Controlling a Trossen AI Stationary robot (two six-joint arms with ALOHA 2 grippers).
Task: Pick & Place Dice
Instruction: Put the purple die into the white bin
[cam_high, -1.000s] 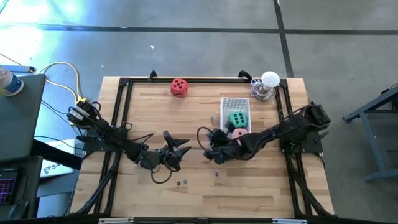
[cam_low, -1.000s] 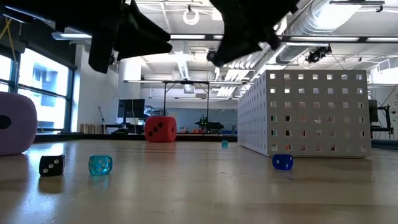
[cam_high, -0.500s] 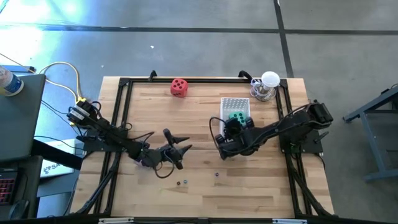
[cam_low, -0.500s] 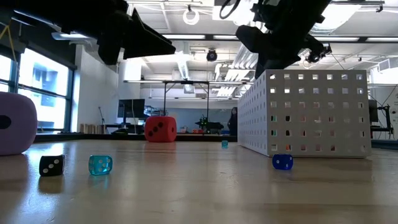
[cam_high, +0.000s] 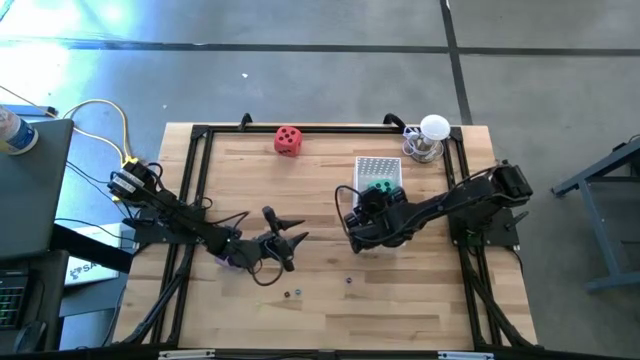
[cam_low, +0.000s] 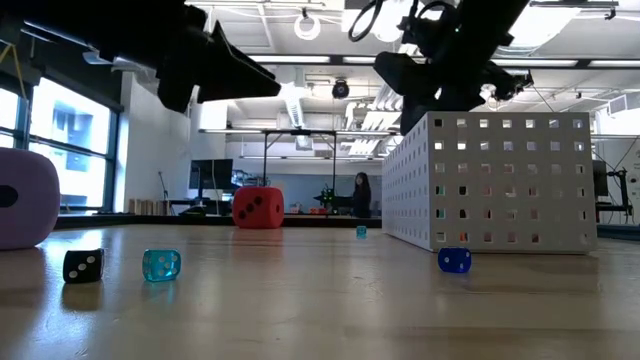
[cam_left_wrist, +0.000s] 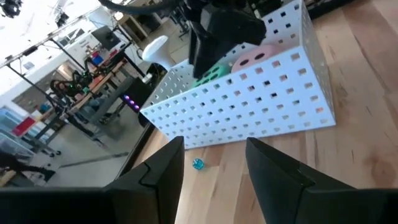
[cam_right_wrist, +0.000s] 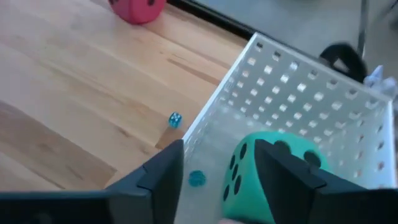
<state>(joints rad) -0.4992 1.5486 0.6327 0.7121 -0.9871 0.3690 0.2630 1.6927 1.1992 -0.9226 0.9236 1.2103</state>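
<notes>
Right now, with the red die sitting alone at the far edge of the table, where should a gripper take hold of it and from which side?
Grip the red die across two opposite flat side faces, coming straight down from above. It rests flat on the table with clear wood all round and its pipped top face up, so both sides are free. The black frame rail runs close behind it, so set the fingers along the rail, not across.

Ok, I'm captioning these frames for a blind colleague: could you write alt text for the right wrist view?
The right hand, fingers apart and holding nothing, hovers over a white perforated bin with a green die inside. A red die sits farther off on the wooden table, and a tiny blue die lies beside the bin's outer wall.
</notes>
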